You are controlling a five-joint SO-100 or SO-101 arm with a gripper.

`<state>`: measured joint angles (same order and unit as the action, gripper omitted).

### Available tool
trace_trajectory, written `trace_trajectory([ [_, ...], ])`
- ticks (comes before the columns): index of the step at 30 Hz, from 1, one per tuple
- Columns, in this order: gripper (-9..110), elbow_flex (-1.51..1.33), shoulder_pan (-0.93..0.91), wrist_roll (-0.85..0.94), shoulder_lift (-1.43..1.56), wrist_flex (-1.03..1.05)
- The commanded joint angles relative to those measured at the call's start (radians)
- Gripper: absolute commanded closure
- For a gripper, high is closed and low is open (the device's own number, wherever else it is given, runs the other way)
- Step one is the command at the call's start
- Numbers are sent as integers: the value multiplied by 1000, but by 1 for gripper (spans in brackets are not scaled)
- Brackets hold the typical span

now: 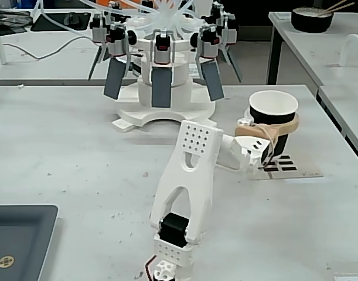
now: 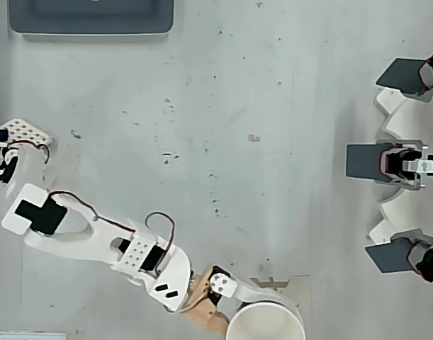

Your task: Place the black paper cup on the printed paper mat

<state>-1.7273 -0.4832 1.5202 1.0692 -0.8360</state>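
- Fingers (image 1: 271, 130): in the fixed view you see them wrapped around the black paper cup (image 1: 273, 120), one tan band crossing the cup wall just below the rim. They are clamped on the cup, not spread. The high grip keeps the lower wall and base free, so the base can meet the paper first.
- Cup position: the cup is upright, mouth up, and held over the printed paper mat (image 1: 286, 165). In the fixed view it sits at about 3 o'clock from the arm's perforated white link (image 1: 196, 146). Whether the base is touching the mat or just above it cannot be told; the fingers and wrist hide that line.
- Overhead check: in the overhead view the white cup interior (image 2: 266, 324) lies at 6 o'clock in the frame, cut by the bottom edge, and covers most of the mat. Only a strip of the mat (image 2: 283, 283) shows just beyond the rim.
- Desk (image 1: 61, 140): the grey surface around the mat is bare, so nothing blocks a straight descent.
- Nearby fixture: the white multi-arm unit (image 1: 164, 76) stands at 10 o'clock from the cup, well apart.
- Judgement: transport looks nearly complete. You should expect the remaining work to be lowering, then release.
- Risk: releasing before the base is seated could tip the light cup.
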Motion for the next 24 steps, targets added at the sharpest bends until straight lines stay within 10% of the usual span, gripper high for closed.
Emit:
trace_trajectory([
  [1,90,124,-17,-6,-26,18],
  [24,91,511,-48,-23,-351,97],
])
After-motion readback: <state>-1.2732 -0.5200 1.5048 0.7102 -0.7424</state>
